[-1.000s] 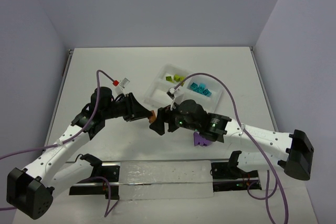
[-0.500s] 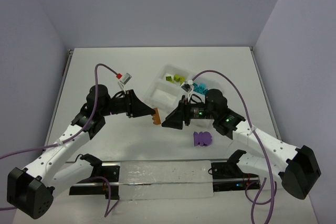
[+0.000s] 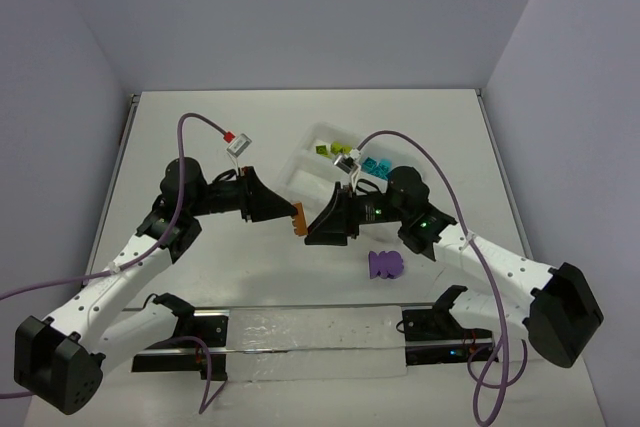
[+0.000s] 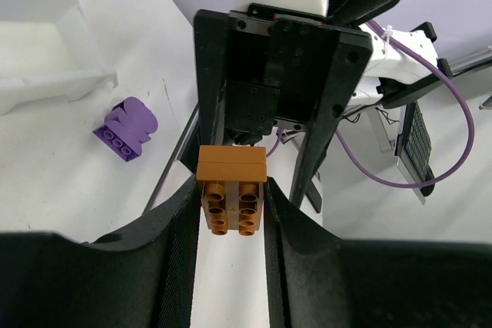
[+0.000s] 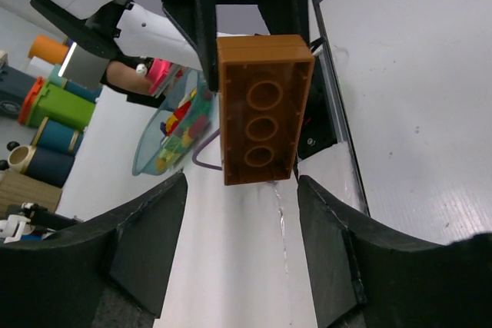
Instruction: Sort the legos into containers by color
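my left hand (image 4: pixel 231 209) pinches the orange brick (image 4: pixel 232 167); my right hand (image 5: pixel 240 197), spread wide, faces it straight ahead.

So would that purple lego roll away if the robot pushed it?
Probably not: the purple lego looks blocky, so it should slide on the smooth table. It seems to be hard plastic, so likely stiff and light.

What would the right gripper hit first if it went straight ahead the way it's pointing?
Likely the orange-brown brick in the left gripper; it sits directly ahead of the right gripper, whose fingers are open.
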Tool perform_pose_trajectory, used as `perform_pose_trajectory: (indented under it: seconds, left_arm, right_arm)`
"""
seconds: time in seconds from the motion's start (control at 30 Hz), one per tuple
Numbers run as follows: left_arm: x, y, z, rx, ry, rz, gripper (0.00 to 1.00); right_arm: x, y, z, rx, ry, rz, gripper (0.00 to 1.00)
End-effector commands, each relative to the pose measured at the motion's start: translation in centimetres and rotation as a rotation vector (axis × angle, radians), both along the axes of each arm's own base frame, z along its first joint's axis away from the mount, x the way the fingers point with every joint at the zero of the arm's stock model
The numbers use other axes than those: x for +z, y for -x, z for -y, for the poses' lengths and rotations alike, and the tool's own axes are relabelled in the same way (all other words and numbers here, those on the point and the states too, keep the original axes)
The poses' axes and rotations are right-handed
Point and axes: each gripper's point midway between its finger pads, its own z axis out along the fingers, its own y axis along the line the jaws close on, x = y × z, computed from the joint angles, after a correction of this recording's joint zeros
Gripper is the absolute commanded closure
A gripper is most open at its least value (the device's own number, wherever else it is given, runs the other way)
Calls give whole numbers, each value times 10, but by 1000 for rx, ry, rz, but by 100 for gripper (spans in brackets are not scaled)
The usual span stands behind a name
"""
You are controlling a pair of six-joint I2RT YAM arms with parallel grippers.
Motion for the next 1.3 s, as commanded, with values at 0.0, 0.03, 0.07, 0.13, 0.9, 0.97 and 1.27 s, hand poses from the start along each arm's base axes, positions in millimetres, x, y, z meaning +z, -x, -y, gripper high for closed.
perform_pose_trajectory:
  seconds: [0.0, 0.03, 0.07, 0.13, 0.9, 0.97, 1.27]
  left_arm:
    - [32, 4, 0, -33, 58, 126, 100]
    - [33, 5, -1, -34, 59, 129, 100]
    - [33, 6, -1, -35, 59, 129, 100]
    - [32, 7, -1, -36, 58, 129, 100]
    - [27, 11, -4, -39, 48, 126, 100]
    - [27, 11, -4, -38, 47, 128, 100]
    - [19, 5, -1, -25, 44, 103, 100]
  right_arm:
    - [28, -2, -6, 35, -81, 45, 35]
    - [29, -3, -6, 34, -84, 45, 36]
    - [30, -3, -7, 35, -89, 46, 37]
    - [32, -4, -8, 34, -97, 43, 41]
    - [39, -8, -5, -21, -153, 39, 100]
    - [36, -10, -2, -40, -151, 35, 100]
    - [11, -36, 24, -174, -125, -12, 100]
